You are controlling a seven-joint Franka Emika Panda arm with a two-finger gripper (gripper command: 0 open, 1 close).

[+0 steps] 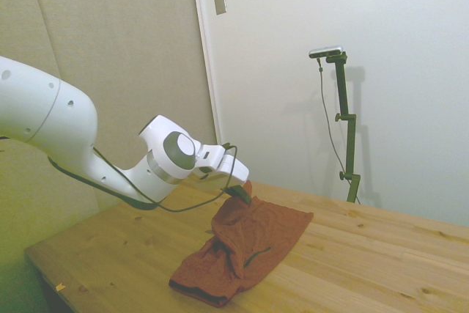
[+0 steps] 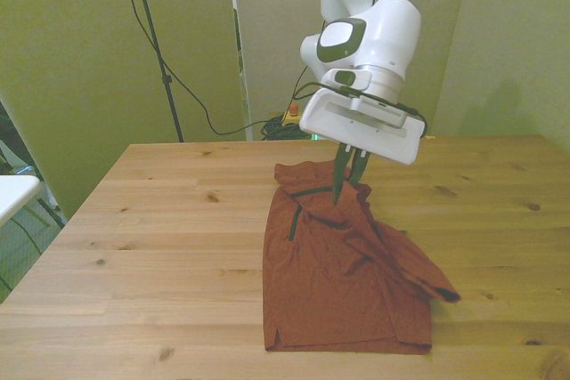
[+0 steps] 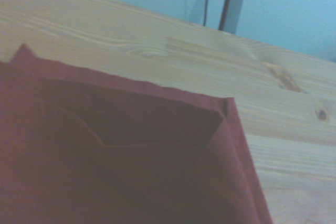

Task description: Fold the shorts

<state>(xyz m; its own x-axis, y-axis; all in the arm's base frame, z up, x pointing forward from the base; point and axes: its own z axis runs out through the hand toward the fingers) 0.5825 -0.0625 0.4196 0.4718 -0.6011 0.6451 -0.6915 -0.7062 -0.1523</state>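
The gripper [image 2: 349, 180] pinches the shorts [image 2: 343, 278] at their 12 o'clock edge, lifted. The thin pinch may slip, and the fold would land crooked.

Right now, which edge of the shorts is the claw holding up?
The far edge, nearest the robot: the claw is shut on the shorts there and lifts it off the table. The other edges lie flat.

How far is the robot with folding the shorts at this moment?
Done: the gripper has pinched one edge of the shorts and raised it off the table; the side view shows the fabric peaking under the fingers. In hand: the lifted part hangs over the rest, which lies wrinkled on the wood. Left: carrying that edge across, laying it down and releasing. No finished fold is visible yet.
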